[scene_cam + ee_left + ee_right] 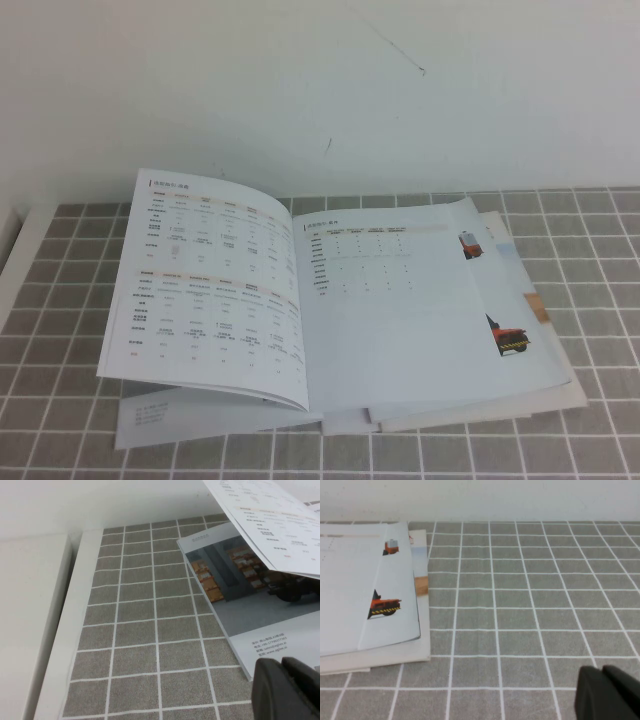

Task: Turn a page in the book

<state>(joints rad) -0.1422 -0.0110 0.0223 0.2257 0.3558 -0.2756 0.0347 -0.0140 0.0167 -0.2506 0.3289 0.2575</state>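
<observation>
The book (300, 300) is lying open near the middle of the worktop (600, 300), which is covered in a grey tiled mat, and is sitting close to the wall at the far edge. Its left-hand pages are arching up off the surface, while the right-hand pages are lying flatter on a few larger loose sheets (545, 310) poking out along the side facing the worktop's right edge.

Neither arm is showing in the high view. The left end effector (287, 690) is hovering well above the mat near the book's near-left corner, showing only as a dark tip with the fingers drawn close together and holding nothing. The right end effector (607, 692) is waiting over bare mat toward the worktop's right edge, well apart from the book; it is fully shut, and nothing is visibly in its grip.

The turn is not yet begun, in my judgement. To do it well, the working arm should be approaching the free edge of the top right-hand page, beside the small vehicle photos (385, 605) on the page beneath, and catching only that single sheet, not the loose sheets beneath. Lifting gently and sweeping in an arc over the spine should be keeping the glossy paper from creasing. The thin pages are likely to slip or cling together, so a light, shallow pinch seems wisest.
</observation>
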